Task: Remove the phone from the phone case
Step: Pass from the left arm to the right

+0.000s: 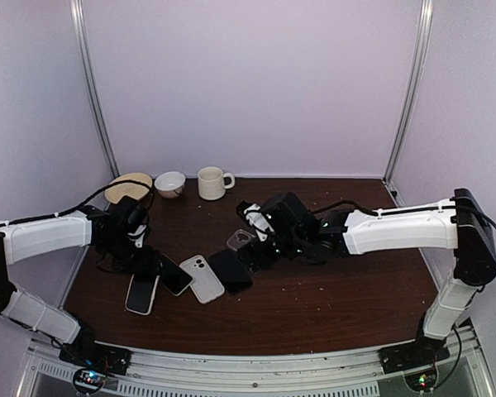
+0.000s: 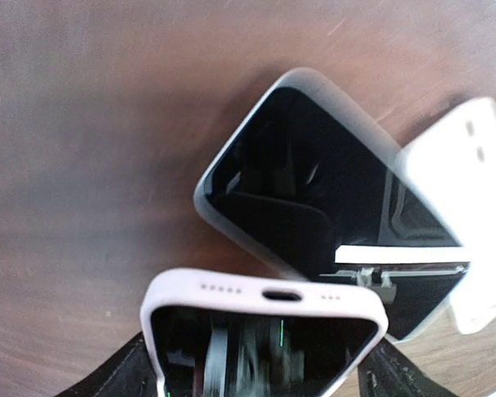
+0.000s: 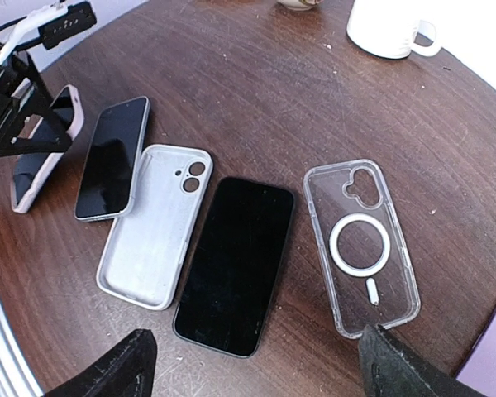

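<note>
A phone in a pale pink case (image 2: 264, 298) sits at the table's left, its port end facing the left wrist camera. My left gripper (image 2: 256, 364) is shut across it, one finger (image 2: 120, 372) against each long side. The same cased phone (image 1: 141, 294) shows below the left gripper (image 1: 140, 263) in the top view, and at the far left (image 3: 37, 165) of the right wrist view. My right gripper (image 3: 256, 351) hangs open above a bare black phone (image 3: 236, 265), touching nothing.
A grey-edged phone (image 3: 112, 157), an empty white case (image 3: 153, 223) and an empty clear case (image 3: 361, 244) lie in a row beside the black phone. A mug (image 1: 212, 183), a bowl (image 1: 169, 183) and a wooden disc (image 1: 126, 188) stand at the back.
</note>
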